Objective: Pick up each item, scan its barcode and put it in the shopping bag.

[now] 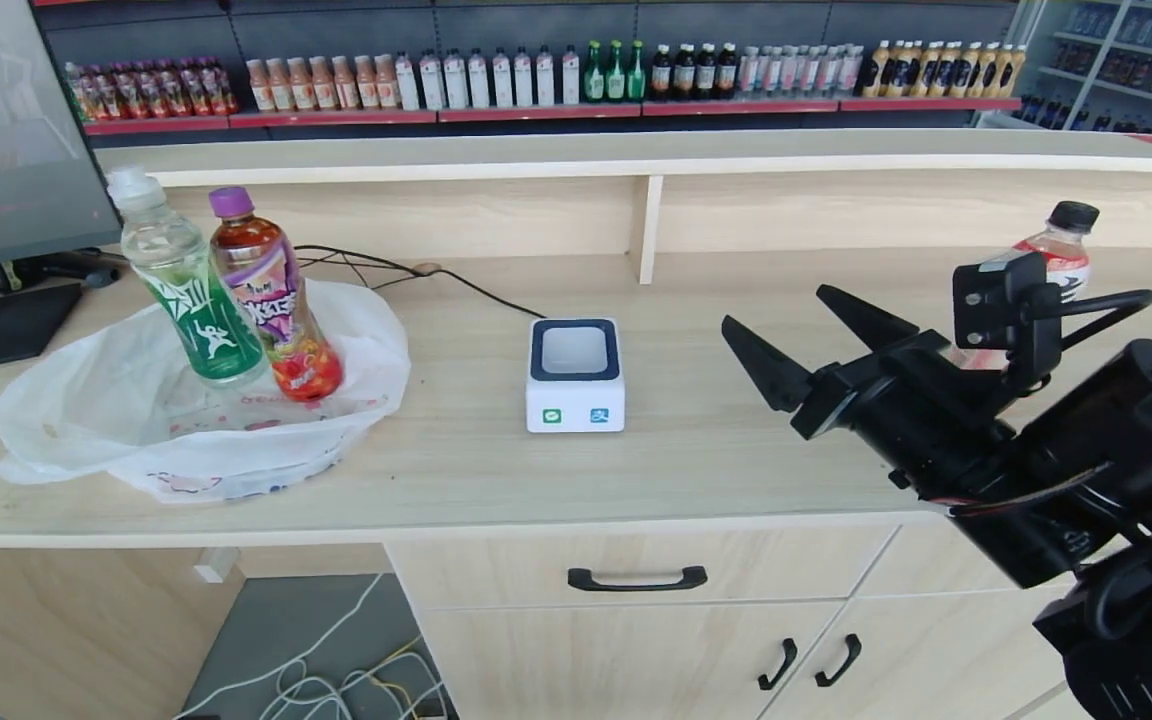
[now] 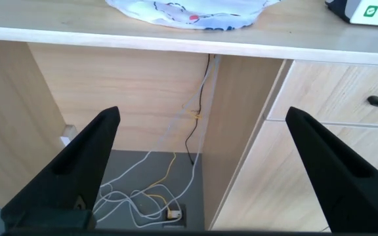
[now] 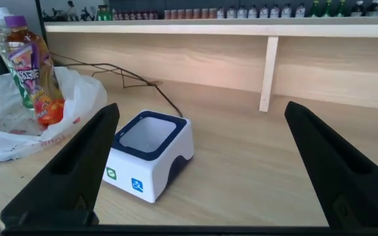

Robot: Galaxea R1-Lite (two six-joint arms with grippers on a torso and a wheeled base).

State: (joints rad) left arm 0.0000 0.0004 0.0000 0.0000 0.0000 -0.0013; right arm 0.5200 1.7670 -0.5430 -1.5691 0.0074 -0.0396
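Now the last bottle stands upright at the back of the counter, behind the right arm; the right gripper, spread and empty, should take it mid-body, barcode clear for the scanner; the left gripper gapes too.

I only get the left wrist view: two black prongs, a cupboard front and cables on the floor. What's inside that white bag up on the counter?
Observer: Two bottles stand in the shopping bag: a green-labelled bottle and a purple-capped bottle.
Operator: Is anything left to scan?
Observer: Yes, a black-capped bottle stands at the back of the counter, on the robot's right, outside the bag.
Operator: And where is the other arm?
Observer: The right gripper hangs over the counter to the right of the scanner, its fingers open and empty.
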